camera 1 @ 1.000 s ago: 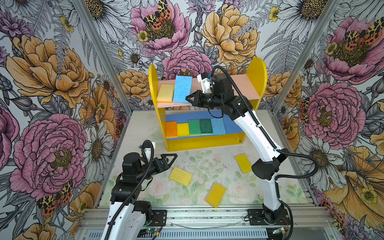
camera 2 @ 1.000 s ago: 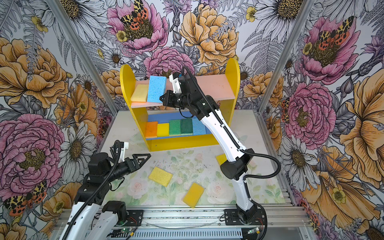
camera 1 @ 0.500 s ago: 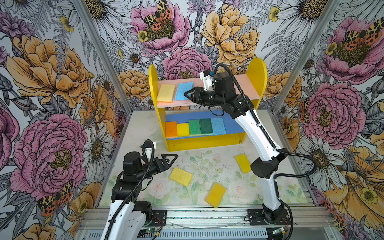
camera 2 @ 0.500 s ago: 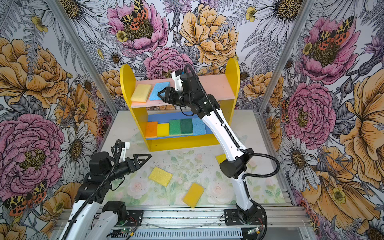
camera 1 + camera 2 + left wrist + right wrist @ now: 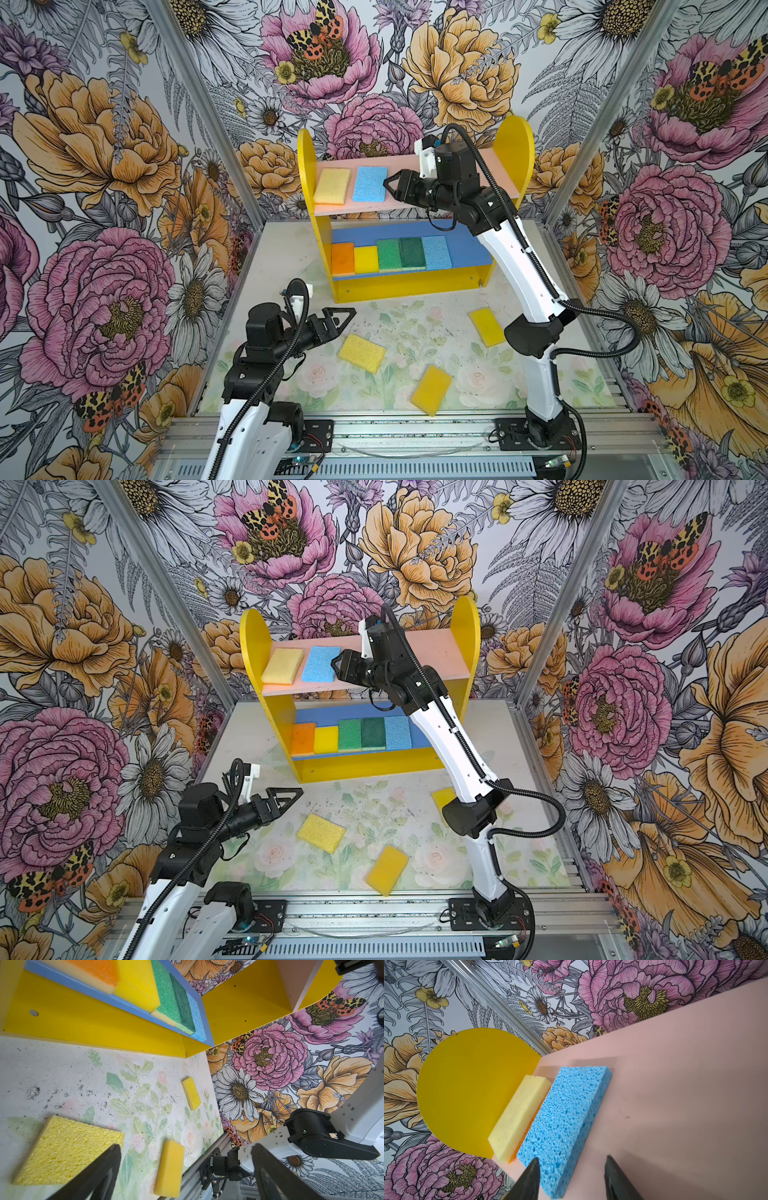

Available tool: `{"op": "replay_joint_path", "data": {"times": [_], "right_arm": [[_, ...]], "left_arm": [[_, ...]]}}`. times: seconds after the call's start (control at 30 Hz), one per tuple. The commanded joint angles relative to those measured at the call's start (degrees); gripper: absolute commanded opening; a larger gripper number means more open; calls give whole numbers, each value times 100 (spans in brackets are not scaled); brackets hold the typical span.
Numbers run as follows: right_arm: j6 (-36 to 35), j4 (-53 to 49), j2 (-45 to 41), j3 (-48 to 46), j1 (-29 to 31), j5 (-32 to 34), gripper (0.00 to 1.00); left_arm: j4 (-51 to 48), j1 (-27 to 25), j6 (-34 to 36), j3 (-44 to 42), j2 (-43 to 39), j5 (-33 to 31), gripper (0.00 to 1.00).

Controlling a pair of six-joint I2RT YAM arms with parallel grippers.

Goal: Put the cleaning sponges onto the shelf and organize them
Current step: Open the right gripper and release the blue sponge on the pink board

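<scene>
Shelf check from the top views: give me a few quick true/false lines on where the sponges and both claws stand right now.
1. The top board carries two sponges side by side, a pale yellow sponge and a blue sponge. True.
2. The right claw is clamped on the blue sponge. False: its jaws stand apart and the sponge lies flat on the board.
3. The lower board holds a row of five sponges. True.
4. Every sponge is on the shelf. False: three yellow sponges lie on the table.
5. The left claw holds a yellow sponge. False: it is open and empty, above the table.
</scene>
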Motion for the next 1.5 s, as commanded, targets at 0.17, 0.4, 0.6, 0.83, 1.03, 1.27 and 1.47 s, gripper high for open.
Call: {"op": "replay_joint_path", "data": {"times": [0.17, 0.4, 0.6, 0.83, 1.03, 1.27, 1.47], "right_arm": [[236, -225, 751, 718, -91, -552, 53], [522, -64, 1033, 979, 31, -895, 53], [779, 165, 1184, 985, 150, -1083, 54], [1032, 421, 1326, 979, 248, -1134, 54], [923, 508, 1212, 986, 265, -1059, 55], [-247, 499, 92, 392, 644, -604, 57], [-886, 500, -1452, -1180, 916, -86, 60]], "left_arm": [[133, 49, 113, 119, 66, 127, 99], [142, 57, 119, 114, 40, 132, 99], [175, 56, 117, 111, 31, 200, 99], [221, 57, 99, 94, 22, 274, 99], [271, 58, 90, 85, 21, 321, 99], [300, -3, 22, 597, 81, 325, 99], [302, -1270, -145, 1951, 457, -789, 99]]}}
